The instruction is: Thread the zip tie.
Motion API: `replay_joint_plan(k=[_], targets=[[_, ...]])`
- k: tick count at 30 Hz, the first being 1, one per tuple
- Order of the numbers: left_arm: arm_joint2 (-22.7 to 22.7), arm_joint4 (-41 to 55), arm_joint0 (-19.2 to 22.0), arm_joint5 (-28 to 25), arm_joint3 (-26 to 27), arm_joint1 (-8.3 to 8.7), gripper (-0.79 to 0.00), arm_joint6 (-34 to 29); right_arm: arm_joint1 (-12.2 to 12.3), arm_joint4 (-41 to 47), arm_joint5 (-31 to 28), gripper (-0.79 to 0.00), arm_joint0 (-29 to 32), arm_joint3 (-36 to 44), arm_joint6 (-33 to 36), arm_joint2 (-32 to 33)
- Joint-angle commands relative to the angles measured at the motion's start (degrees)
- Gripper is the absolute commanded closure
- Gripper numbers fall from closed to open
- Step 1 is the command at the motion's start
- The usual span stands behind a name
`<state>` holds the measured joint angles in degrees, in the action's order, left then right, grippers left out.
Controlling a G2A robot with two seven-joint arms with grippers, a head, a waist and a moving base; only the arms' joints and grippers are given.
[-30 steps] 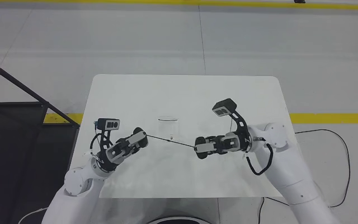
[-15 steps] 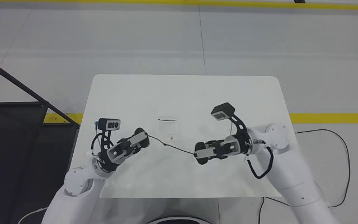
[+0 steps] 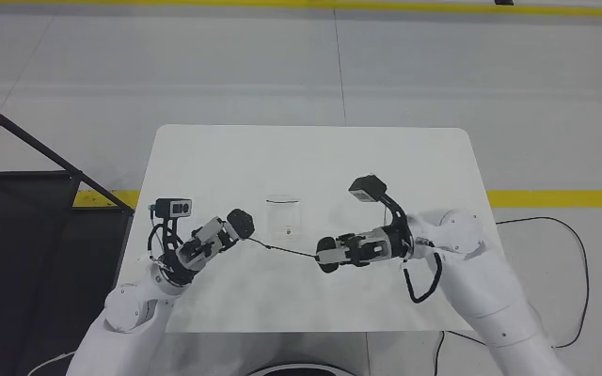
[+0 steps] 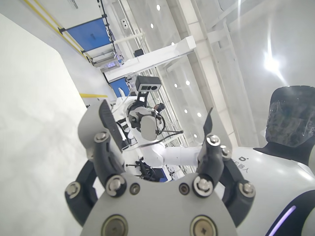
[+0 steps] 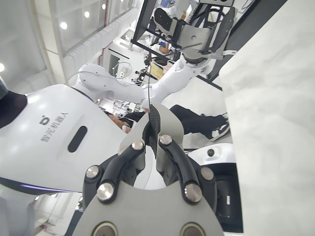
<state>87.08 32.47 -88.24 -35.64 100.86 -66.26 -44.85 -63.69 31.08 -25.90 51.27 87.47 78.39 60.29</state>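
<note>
The zip tie (image 3: 285, 248) is a thin black strip held above the white table (image 3: 376, 169), running between the two grippers. My right gripper (image 3: 324, 256) is shut on one end; in the right wrist view the zip tie (image 5: 149, 87) rises straight out of the closed right gripper (image 5: 151, 114). My left gripper (image 3: 241, 224) sits just beyond the tie's free end. In the left wrist view, the left gripper (image 4: 158, 121) is open wide, with nothing between its fingers. I cannot tell whether the free end touches it.
A small clear container (image 3: 282, 214) stands on the table just behind the tie, between the two arms. A black frame (image 3: 38, 150) borders the table's left side. The far half of the table is bare.
The left gripper has opened and let go of the zip tie, drawing back slightly. The right gripper has shifted left with the tie, which is no longer stretched taut.
</note>
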Motion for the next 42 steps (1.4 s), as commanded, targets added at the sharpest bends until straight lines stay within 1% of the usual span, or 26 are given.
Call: replay_joint_plan(k=[1,3,7,9,12,14,15,20,25,29,32,37,42], targets=[[1.28,-1.55,-1.21,-1.09,0.53,-0.03,-0.785,3.10,0.53,-3.69,-1.65,0.000,1.24,1.03,-1.66,1.18],[2.46,-2.96,-2.61,-1.39,1.35,-0.06,-0.785,5.80,1.06,-8.24,-2.72,0.000,2.15,1.74,-4.07,3.18],[4.30,-4.45,-4.54,-1.61,2.38,-0.07,-0.785,9.06,1.73,-20.43,1.08,0.000,4.06,7.33,-11.50,5.49],[4.91,-5.07,-5.08,-1.78,2.51,-0.10,-0.785,10.37,1.90,-28.15,4.41,0.000,5.17,10.67,-16.72,6.03],[5.77,-7.20,-5.64,-1.77,2.53,-0.16,-0.785,12.70,1.87,-38.77,10.60,0.000,5.93,14.46,-22.98,5.14],[6.08,-8.20,-5.77,-1.81,2.46,-0.19,-0.785,13.73,1.66,-45.13,15.49,0.000,5.49,15.23,-25.42,3.41],[6.08,-8.20,-5.77,-1.81,2.46,-0.19,-0.785,13.73,1.48,-47.04,17.71,0.000,4.97,15.19,-25.43,2.09],[6.08,-8.20,-5.77,-1.81,2.46,-0.19,-0.785,13.73,0.05,-51.85,26.36,0.000,-0.51,10.50,-24.58,-4.07],[6.08,-8.20,-5.77,-1.81,2.46,-0.19,-0.785,13.73,-1.43,-56.43,31.91,0.000,-4.32,5.93,-27.26,-8.83],[6.08,-8.20,-5.77,-1.81,2.46,-0.19,-0.785,13.73,-2.51,-59.80,35.22,0.000,-6.29,3.51,-29.61,-11.78],[6.08,-8.20,-5.77,-1.81,2.46,-0.19,-0.785,13.73,-3.01,-61.58,36.63,0.000,-6.45,3.19,-31.17,-13.02],[6.08,-8.20,-5.77,-1.81,2.46,-0.19,-0.785,13.73,-3.44,-64.32,38.71,0.000,-6.29,2.66,-29.62,-14.38],[6.08,-8.20,-5.77,-1.81,2.46,-0.19,-0.785,13.73,-3.68,-65.08,37.74,0.000,-5.71,2.97,-27.44,-15.31]])
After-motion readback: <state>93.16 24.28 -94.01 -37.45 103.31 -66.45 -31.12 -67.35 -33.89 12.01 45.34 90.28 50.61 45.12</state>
